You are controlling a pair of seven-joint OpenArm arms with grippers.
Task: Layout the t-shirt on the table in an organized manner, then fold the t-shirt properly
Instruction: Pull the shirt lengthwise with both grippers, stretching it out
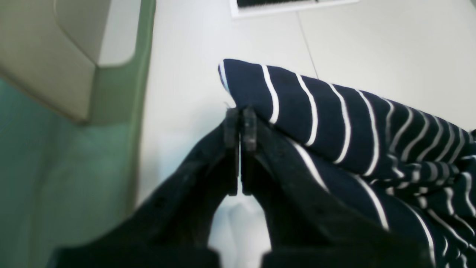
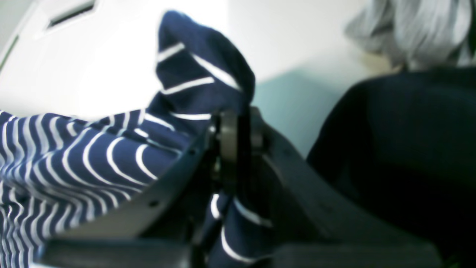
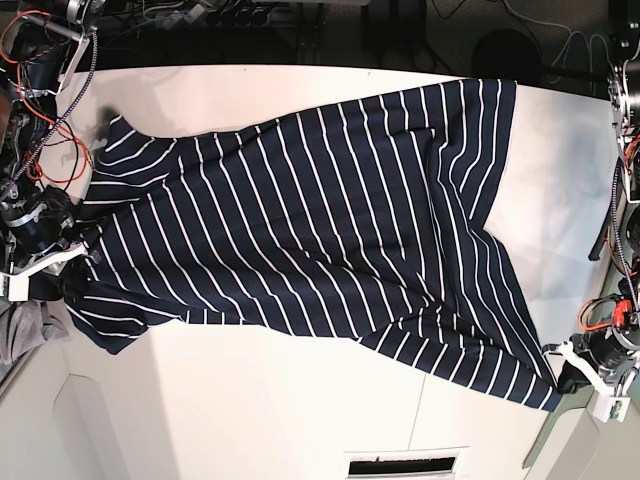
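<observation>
Both your grippers are pinched onto the t-shirt [image 3: 310, 240]: left gripper [image 1: 240, 123] clamps a corner at the table's [image 3: 250, 400] edge, right gripper [image 2: 238, 130] grips bunched fabric at the opposite edge.

A robotics lab, by the look of it: a wide white table [image 3: 300, 420] serves as a bare test bench, loose red and black wiring [image 3: 40, 60] trails off arm hardware at its left edge, and more cables [image 3: 200, 15] lie along the dark far side.
</observation>
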